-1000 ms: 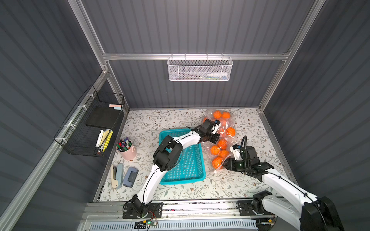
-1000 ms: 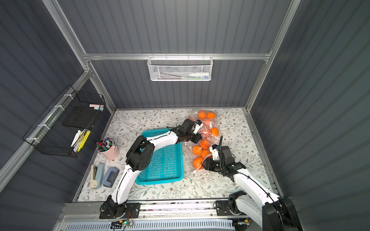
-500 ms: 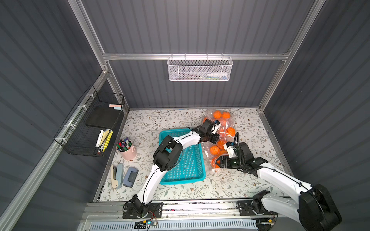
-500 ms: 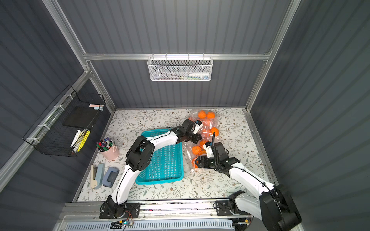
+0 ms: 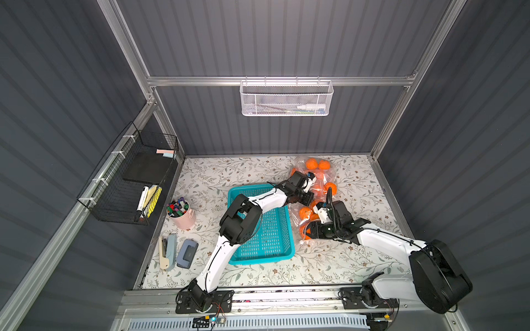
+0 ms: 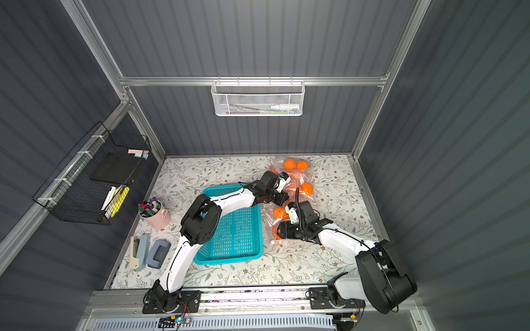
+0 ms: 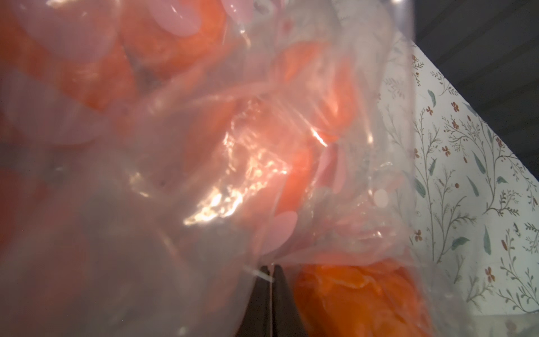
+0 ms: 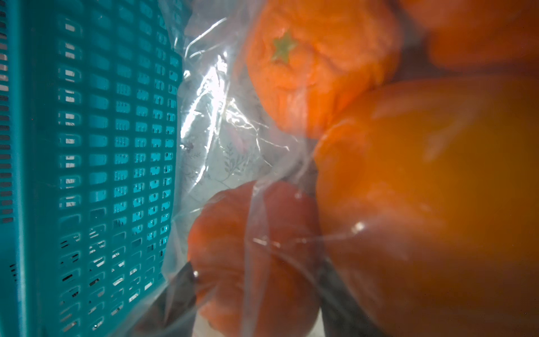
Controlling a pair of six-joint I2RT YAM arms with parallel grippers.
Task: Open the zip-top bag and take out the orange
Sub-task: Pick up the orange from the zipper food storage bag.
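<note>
Left gripper [image 7: 271,271] has its two dark fingers [image 7: 281,291] pressed together on a fold of the clear zip-top bag [image 7: 175,175]. They pinch the film between them at the lower middle of the left wrist frame. Orange shapes show blurred through the plastic above, and the floral table [image 7: 481,175] runs down the right edge.

In a top view this gripper [image 5: 307,197] sits right of centre, just past the upper right corner of the teal basket [image 5: 263,259]. The crumpled bag [image 5: 331,174] lies on the table along the basket's right side, running from the upper right of the tabletop down towards the lower right. Several oranges [image 5: 311,164] are inside it.

The right gripper [image 8: 256,280] has its fingers [image 8: 180,291] standing apart, one on either side of an orange [image 8: 227,233] at the lower middle of the right wrist frame. They sit close against the orange's sides. Film lies across the fruit, and I cannot tell whether the fingers squeeze it or merely flank it. Above it is a stemmed orange [image 8: 315,64], and a big blurred orange [image 8: 437,189] fills the right side. The basket wall [image 8: 87,146] fills the left of the frame, just beside the bag's film [image 8: 210,102].

In a top view the right gripper [image 5: 309,230] lies at the lower end of the bag, just right of the basket.
</note>
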